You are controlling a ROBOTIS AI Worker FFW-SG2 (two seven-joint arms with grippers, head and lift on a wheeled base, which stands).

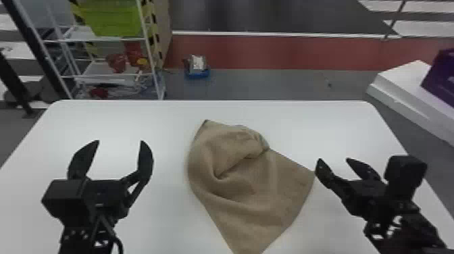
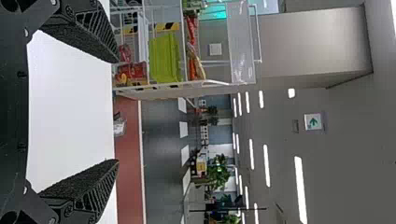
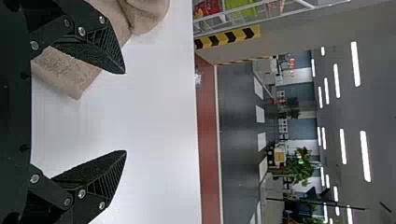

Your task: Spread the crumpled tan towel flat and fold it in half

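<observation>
Left gripper fingers: spread wide with nothing between them, left gripper (image 1: 120, 141) at the lower left of the head view, well apart from the cloth
Right gripper fingers: parted and empty, right gripper (image 1: 333, 160) at the lower right, one tip just beside the cloth's right corner (image 1: 311, 174); contact I cannot confirm
Tan towel: crumpled tan towel (image 1: 243, 202) from centre to bottom edge of the head view, with a hollow fold near its middle
Handling, as judged: light, soft and limp, unlikely to break or slip much; a pull from one side would probably drag or bunch it
Holds advised: right corner for the right gripper, upper-left peak (image 1: 206, 123) for the left, pinched low against the white table (image 1: 321, 125), then drawn apart
</observation>
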